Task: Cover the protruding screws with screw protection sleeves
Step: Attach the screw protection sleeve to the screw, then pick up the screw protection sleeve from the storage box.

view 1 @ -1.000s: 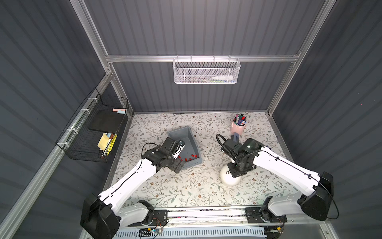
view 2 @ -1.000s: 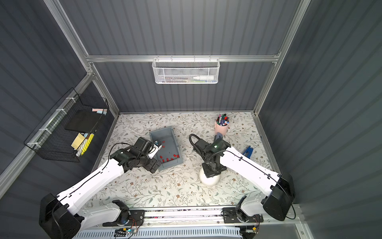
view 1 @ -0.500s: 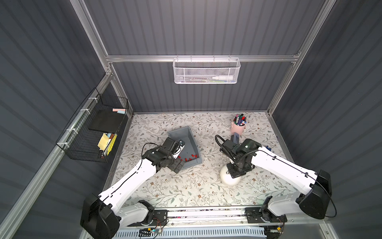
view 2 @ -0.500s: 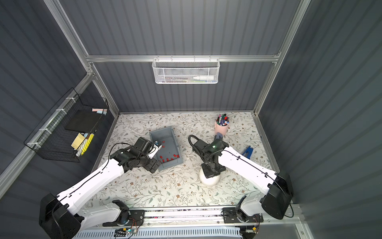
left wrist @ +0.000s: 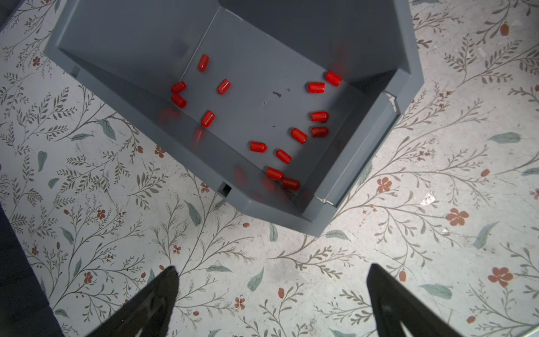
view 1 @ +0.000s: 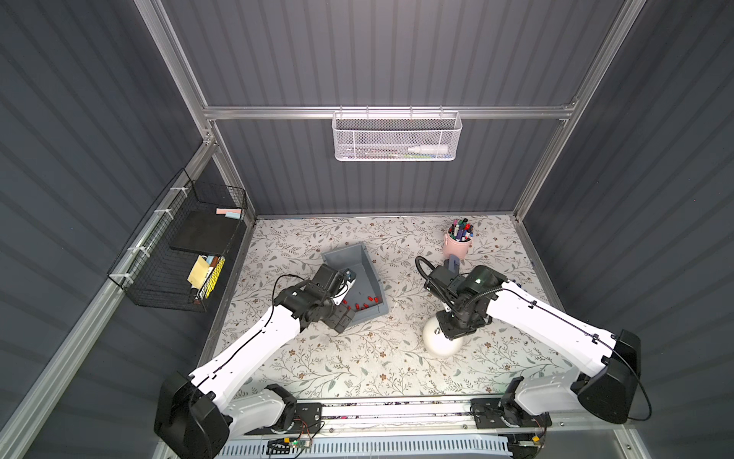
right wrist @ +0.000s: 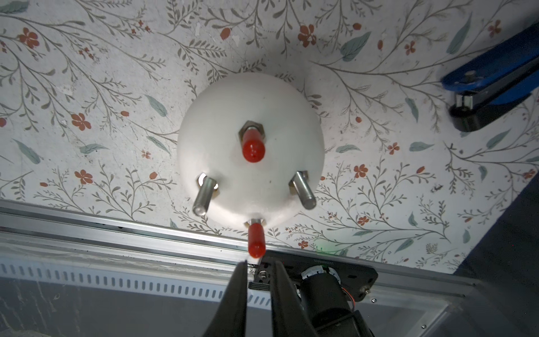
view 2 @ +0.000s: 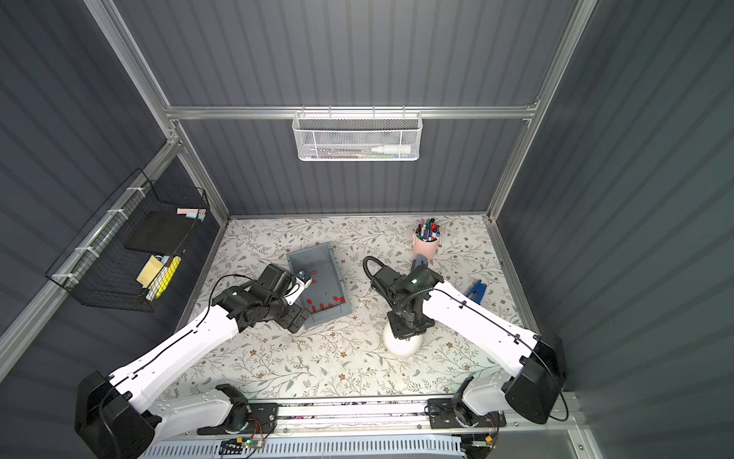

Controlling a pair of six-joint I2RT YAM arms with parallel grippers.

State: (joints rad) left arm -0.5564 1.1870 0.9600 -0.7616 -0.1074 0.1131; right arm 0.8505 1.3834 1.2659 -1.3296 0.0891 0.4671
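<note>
A white dome (right wrist: pixel 221 140) stands on the flowered mat, and in both top views (view 1: pixel 439 347) (view 2: pixel 401 347) the right wrist hangs over it. Two protruding screws carry red sleeves (right wrist: pixel 253 147) (right wrist: pixel 255 242). Two more screws (right wrist: pixel 204 195) (right wrist: pixel 303 189) are bare metal. My right gripper (right wrist: pixel 259 267) sits just off the tip of the nearer sleeve, its jaws a narrow gap apart with nothing between them. Several loose red screw protection sleeves (left wrist: pixel 258 146) lie in the grey bin (left wrist: pixel 131 35). My left gripper (left wrist: pixel 273 270) hovers wide open and empty over the mat beside the bin's corner.
A pink cup of marker pens (view 1: pixel 456 244) stands at the back right. A blue tool (view 2: pixel 476 292) lies right of the dome. The metal front rail (right wrist: pixel 116 230) runs close by the dome. A black wire basket (view 1: pixel 178 246) hangs on the left wall.
My right gripper's jaws have parted slightly from shut, and the red sleeve stays on the screw. The left arm has not moved.
</note>
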